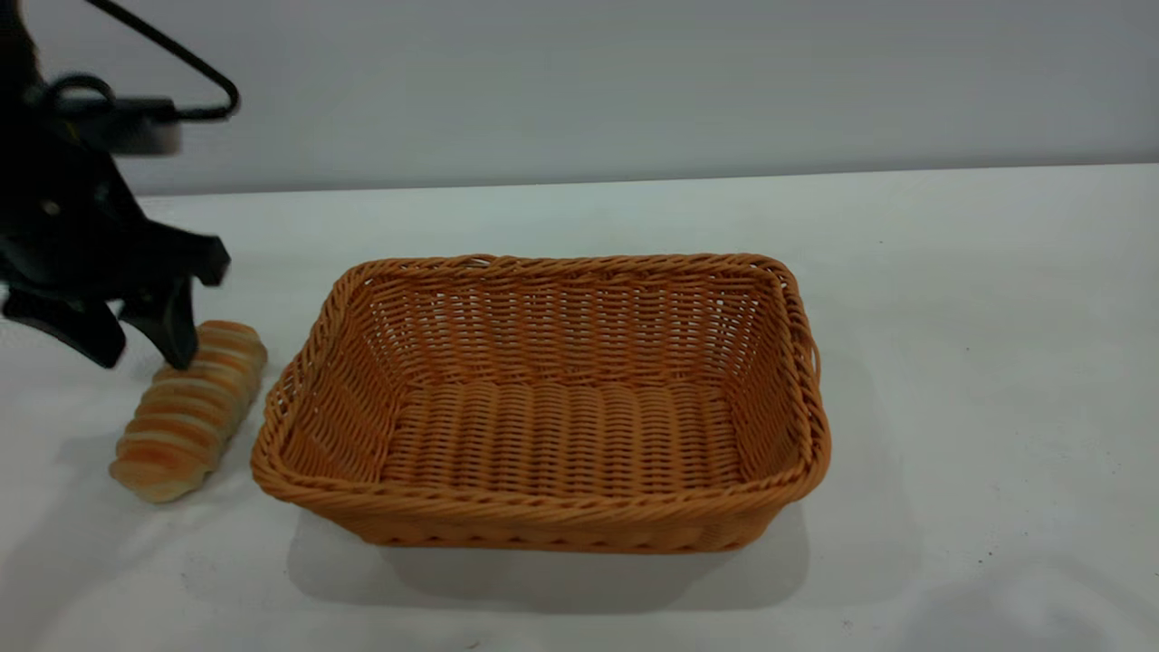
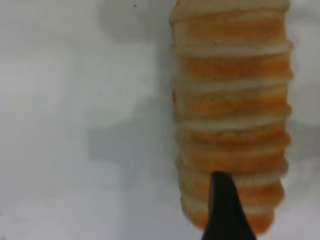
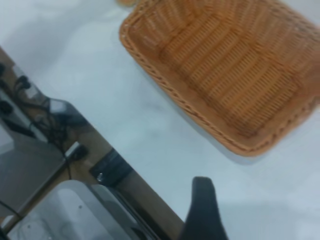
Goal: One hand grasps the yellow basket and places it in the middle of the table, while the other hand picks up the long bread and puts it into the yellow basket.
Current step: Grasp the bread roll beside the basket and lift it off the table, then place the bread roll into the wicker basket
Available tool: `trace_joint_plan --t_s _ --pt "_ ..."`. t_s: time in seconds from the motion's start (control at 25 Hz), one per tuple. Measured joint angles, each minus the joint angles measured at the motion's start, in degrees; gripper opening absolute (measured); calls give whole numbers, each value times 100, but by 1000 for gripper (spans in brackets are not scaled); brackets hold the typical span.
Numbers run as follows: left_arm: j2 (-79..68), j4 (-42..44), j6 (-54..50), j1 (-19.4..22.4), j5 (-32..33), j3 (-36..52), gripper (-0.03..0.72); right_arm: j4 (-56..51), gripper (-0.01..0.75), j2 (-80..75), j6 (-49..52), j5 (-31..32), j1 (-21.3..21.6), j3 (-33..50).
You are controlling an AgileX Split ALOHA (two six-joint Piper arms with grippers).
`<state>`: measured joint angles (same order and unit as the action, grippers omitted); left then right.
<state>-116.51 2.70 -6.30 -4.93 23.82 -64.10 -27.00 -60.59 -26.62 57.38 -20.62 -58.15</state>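
The yellow basket [image 1: 543,407] stands upright and empty at the middle of the white table [image 1: 951,317]. The long bread [image 1: 190,407] lies on the table just left of the basket, apart from it. My left gripper [image 1: 140,353] is open above the bread's far end: one finger [image 1: 177,344] rests at that end, the other hangs left of it. In the left wrist view the bread [image 2: 230,100] fills the middle with one finger [image 2: 225,210] over it. My right gripper is outside the exterior view; its wrist view shows one lone finger [image 3: 202,210] high above the table, away from the basket [image 3: 225,70].
The right wrist view shows the table's edge [image 3: 145,185] with cables and equipment [image 3: 45,140] beyond it. A plain grey wall [image 1: 634,81] rises behind the table. White tabletop stretches to the right of the basket.
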Motion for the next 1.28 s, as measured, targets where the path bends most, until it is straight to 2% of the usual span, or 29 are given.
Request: trace_joint_plan --t_s 0.36,0.48,0.56,0.64,0.72,0.76,1.04,1.12,1.28 --pt "-900 28 -19 0 -673 -210 521 268 590 236 378 342 0 19" --pt "-1066 34 -19 0 -846 -222 484 273 590 238 440 384 0 19" --pt "-1094 41 -19 0 -874 -229 404 275 590 238 468 396 0 19" --pt "-1094 85 -19 0 -874 -229 283 275 589 238 477 396 0 19" --pt "-1028 185 -20 0 -830 -229 130 279 589 238 477 396 0 19" --pt "-972 273 -20 0 -777 -229 90 279 589 238 477 396 0 19" --pt "264 480 -283 -55 -308 -207 80 286 589 238 489 407 0 19" --pt "721 344 -306 -239 -272 -207 80 286 589 243 489 419 0 19" --pt "1214 141 -259 -873 -376 -207 80 286 589 303 489 424 0 19"
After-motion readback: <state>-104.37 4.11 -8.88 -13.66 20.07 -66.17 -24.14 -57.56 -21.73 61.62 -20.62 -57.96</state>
